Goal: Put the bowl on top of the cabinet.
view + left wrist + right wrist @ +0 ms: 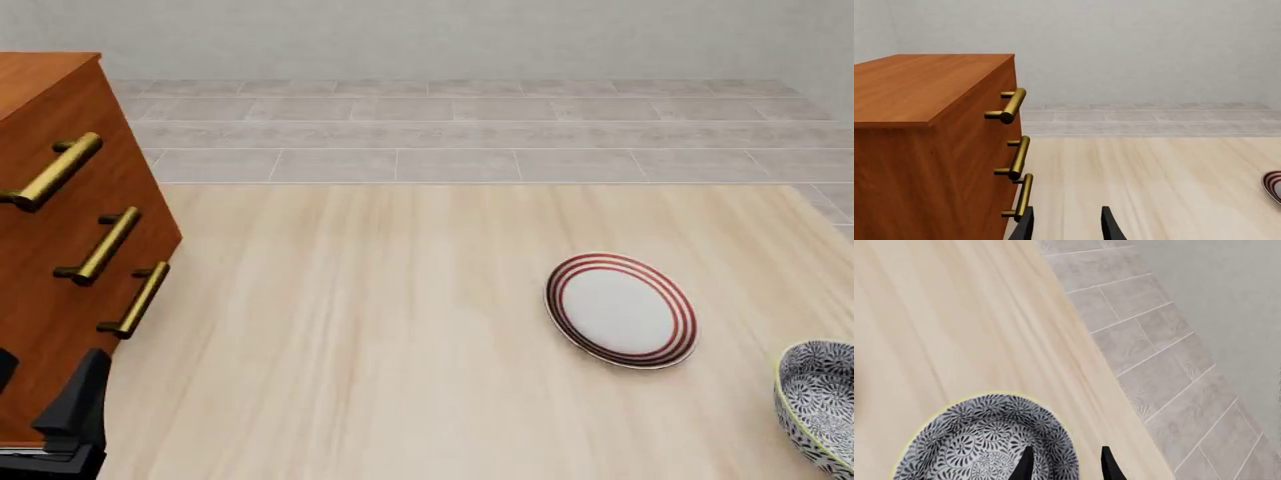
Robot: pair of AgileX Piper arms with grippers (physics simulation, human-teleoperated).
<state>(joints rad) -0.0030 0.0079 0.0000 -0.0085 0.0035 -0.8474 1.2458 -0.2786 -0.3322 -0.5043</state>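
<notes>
The bowl (981, 440), dark blue and white floral with a pale rim, sits on the table at its right edge and is cut off at the front view's lower right (821, 405). My right gripper (1066, 466) is open, with one fingertip over the bowl's inside and the other outside its rim; it does not show in the front view. The reddish-brown cabinet (60, 190) with three brass handles stands at the far left. My left gripper (1066, 227) is open and empty, low beside the cabinet (927, 140), near the lowest handle (1022, 197).
A flat white plate with red rings (621, 310) lies right of the table's middle, between cabinet and bowl; its edge (1273, 186) shows in the left wrist view. The table's right edge (1121, 405) runs close beside the bowl, with grey tiled floor beyond.
</notes>
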